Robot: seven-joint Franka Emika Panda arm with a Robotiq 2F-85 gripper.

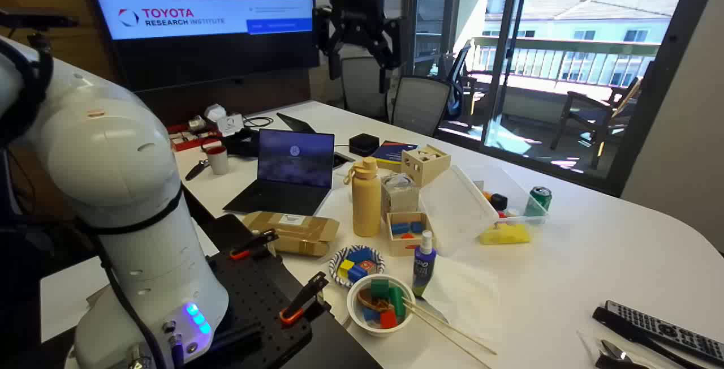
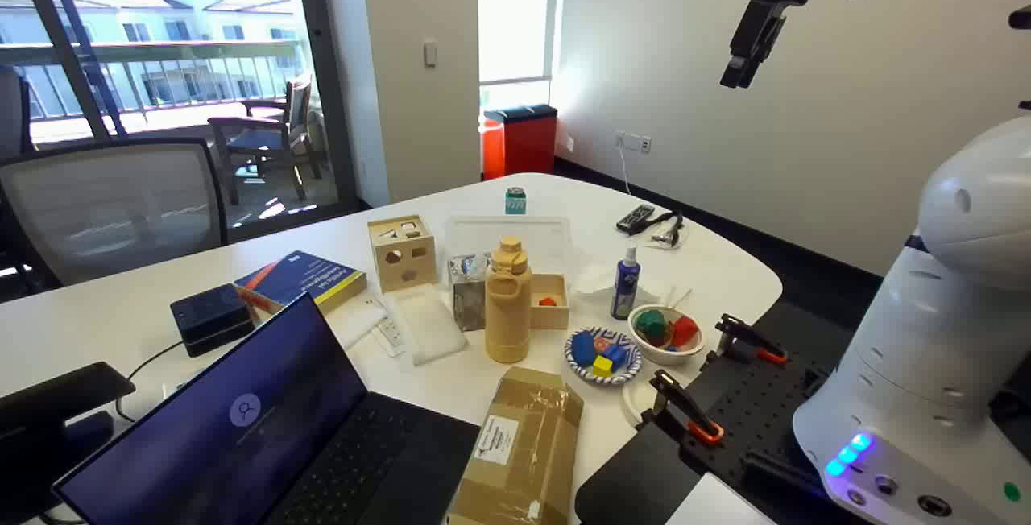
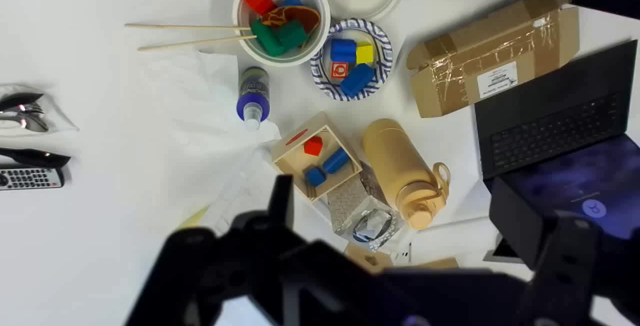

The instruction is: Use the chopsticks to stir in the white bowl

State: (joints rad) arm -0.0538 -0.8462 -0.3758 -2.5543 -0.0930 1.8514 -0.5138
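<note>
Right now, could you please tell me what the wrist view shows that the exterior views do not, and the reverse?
Only the wrist view clearly shows a dark loop under clear plastic.
Only the exterior views show the green can, the arm's white base and a balcony chair.
All share the white bowl, chopsticks, spray bottle and tan bottle.

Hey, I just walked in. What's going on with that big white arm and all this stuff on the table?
A robot arm hangs over the table but isn't handling anything: its fingers are apart with nothing between them. It is meant to stir with the chopsticks, which rest across the rim of the white bowl, their tips inside by the green blocks and their long ends sticking out past it. No stirring is under way at this moment.
</note>
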